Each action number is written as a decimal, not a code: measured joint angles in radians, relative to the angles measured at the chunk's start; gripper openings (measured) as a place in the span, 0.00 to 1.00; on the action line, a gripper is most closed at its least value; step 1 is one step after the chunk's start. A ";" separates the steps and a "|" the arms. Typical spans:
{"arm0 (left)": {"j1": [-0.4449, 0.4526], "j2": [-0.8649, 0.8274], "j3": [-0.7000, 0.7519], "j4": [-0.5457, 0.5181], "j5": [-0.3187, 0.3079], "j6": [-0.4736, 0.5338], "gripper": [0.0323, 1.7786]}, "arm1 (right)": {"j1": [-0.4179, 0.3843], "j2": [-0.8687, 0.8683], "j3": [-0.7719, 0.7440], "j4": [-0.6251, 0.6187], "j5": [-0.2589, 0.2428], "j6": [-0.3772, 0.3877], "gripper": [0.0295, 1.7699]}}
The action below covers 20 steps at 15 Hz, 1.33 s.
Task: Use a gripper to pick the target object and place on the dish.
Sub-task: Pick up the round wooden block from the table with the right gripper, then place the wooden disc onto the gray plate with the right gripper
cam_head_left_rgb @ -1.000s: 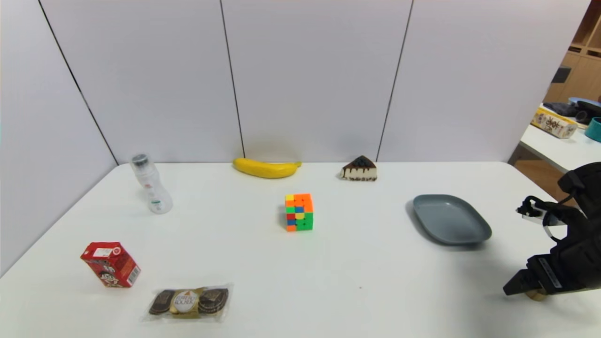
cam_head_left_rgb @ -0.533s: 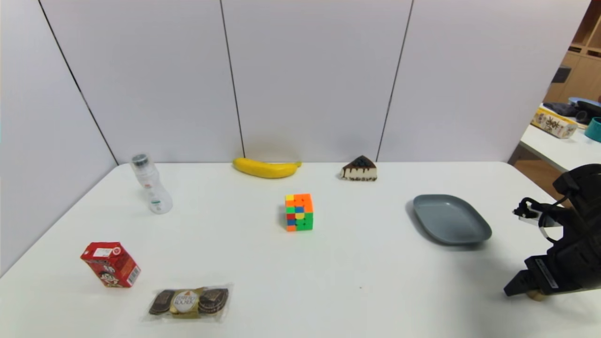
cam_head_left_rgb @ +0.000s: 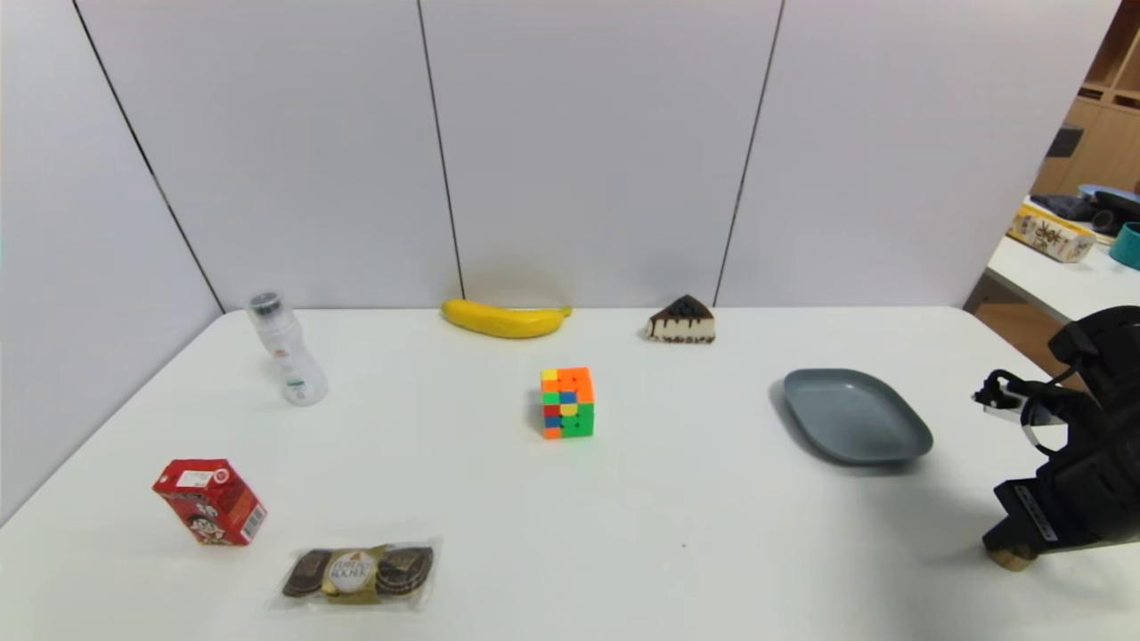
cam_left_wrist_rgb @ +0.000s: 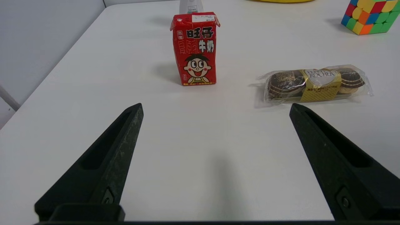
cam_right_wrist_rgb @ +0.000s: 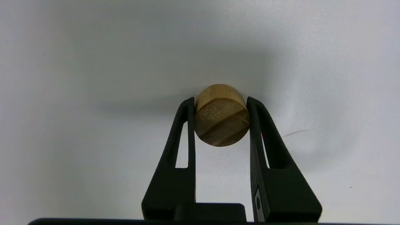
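Note:
The small tan wooden puck (cam_right_wrist_rgb: 222, 118), with a groove across its top, rests on the white table at the front right. My right gripper (cam_right_wrist_rgb: 220, 99) is shut on it, one dark finger pressed to each side. In the head view the puck (cam_head_left_rgb: 1010, 559) peeks out under the right gripper (cam_head_left_rgb: 1006, 541). The blue-grey dish (cam_head_left_rgb: 855, 417) lies empty, to the left of that gripper and farther back. My left gripper (cam_left_wrist_rgb: 215, 106) hangs open over bare table at the front left, with nothing between its fingers.
A Rubik's cube (cam_head_left_rgb: 567, 402) stands mid-table. A red milk carton (cam_head_left_rgb: 210, 500) and a gold chocolates pack (cam_head_left_rgb: 358, 572) sit front left. A small bottle (cam_head_left_rgb: 285, 349), a banana (cam_head_left_rgb: 504, 319) and a cake slice (cam_head_left_rgb: 681, 322) line the back. The table edge is close to the right gripper.
The right gripper's fingers have drawn together onto the puck; its near finger has moved right toward the puck. Nothing else has moved.

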 joint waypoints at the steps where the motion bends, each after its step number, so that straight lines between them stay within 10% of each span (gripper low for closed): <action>1: 0.000 0.000 0.000 0.000 0.000 0.000 0.95 | 0.000 0.000 0.000 0.000 0.000 0.000 0.25; 20: 0.000 0.000 0.000 0.000 0.000 -0.001 0.95 | 0.216 0.110 -0.386 -0.017 0.001 -0.002 0.25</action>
